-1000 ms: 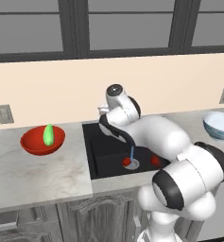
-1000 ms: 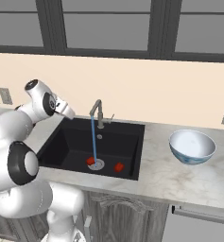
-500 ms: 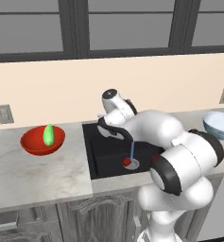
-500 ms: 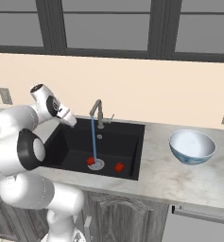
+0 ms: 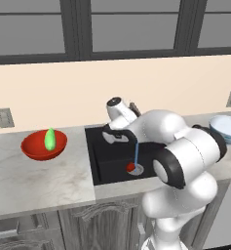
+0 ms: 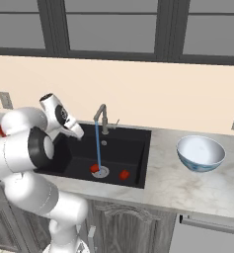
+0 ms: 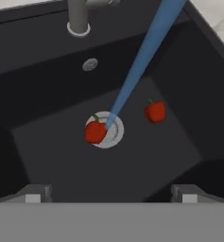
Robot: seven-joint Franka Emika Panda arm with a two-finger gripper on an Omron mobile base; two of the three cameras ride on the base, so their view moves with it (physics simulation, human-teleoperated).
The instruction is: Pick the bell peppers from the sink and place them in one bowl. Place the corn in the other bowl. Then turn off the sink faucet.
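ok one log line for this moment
claw open over sink | peppers in sink | corn in red bowl | water running

A pale marbled counter carries everything, with the black sink sunk into it directly beneath the open gripper, whose fingertips frame the basin floor. On that floor, ahead of the fingertips in the hand view, one bell pepper sits at the edge of the round metal drain and the other bell pepper lies apart from it, a little farther off. The red bowl holding the corn stands on the counter to the tool's left, the white-and-blue bowl well off to its right, and the faucet rises from the rim beyond the tool.
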